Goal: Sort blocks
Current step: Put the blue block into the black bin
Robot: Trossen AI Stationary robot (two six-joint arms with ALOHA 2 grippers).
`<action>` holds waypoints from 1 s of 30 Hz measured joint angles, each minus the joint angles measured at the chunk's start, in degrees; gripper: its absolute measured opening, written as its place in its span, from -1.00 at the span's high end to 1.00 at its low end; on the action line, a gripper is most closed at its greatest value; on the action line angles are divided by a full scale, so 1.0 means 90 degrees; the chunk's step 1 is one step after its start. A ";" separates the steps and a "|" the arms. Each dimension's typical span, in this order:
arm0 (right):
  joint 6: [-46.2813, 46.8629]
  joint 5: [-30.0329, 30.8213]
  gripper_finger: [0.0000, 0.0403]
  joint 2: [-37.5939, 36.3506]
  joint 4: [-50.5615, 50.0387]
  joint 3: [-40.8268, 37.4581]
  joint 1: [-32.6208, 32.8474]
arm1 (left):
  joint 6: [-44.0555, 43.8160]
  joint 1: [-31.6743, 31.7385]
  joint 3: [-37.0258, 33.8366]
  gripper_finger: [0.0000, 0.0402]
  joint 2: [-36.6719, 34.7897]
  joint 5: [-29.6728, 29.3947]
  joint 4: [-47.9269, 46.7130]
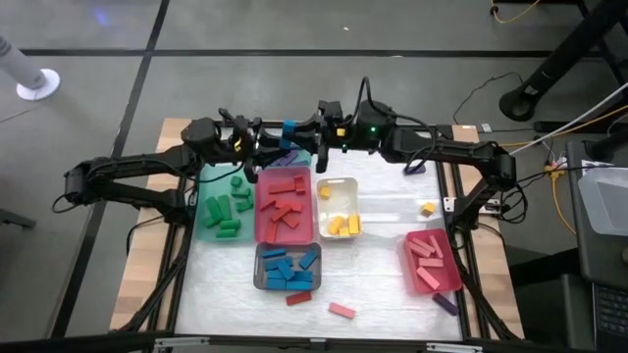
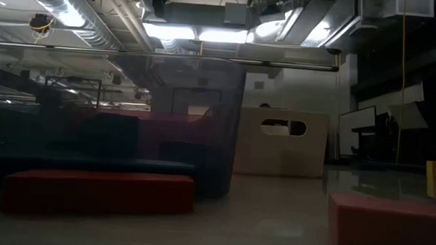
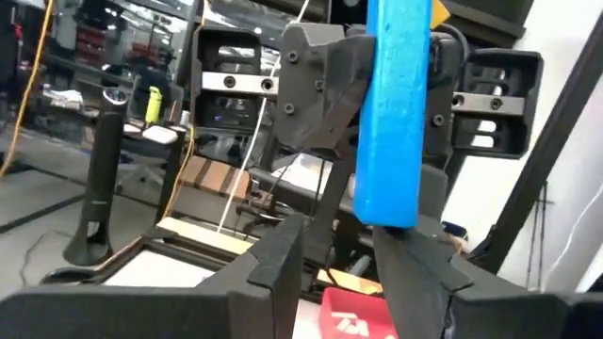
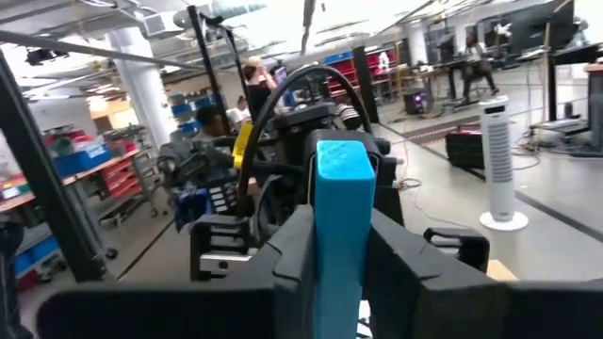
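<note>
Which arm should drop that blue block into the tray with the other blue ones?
Right, probably. The right gripper looks shut on the blue block, while the left gripper is open below it. The grey tray lies roughly between both arms.

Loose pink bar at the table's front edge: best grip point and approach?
Pink bar: pinch it mid-length across its narrow width, from straight above, with the pincer turned to match its slant. It lies flat, clear of the red bar.
</note>
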 joint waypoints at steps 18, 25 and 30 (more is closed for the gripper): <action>-0.0016 -0.1045 0.65 0.0017 -0.0442 -0.0019 -0.0001 | 0.1086 -0.0436 0.0015 0.40 -0.0029 0.0620 -0.0209; -0.0013 -0.1049 0.65 0.0017 -0.0528 -0.0019 0.0000 | 0.1071 -0.0510 0.0015 0.40 -0.0024 0.0488 -0.0226; -0.0013 -0.1010 0.65 0.0015 -0.0666 -0.0017 0.0003 | 0.1009 -0.0512 0.0015 0.40 -0.0015 0.0427 -0.0246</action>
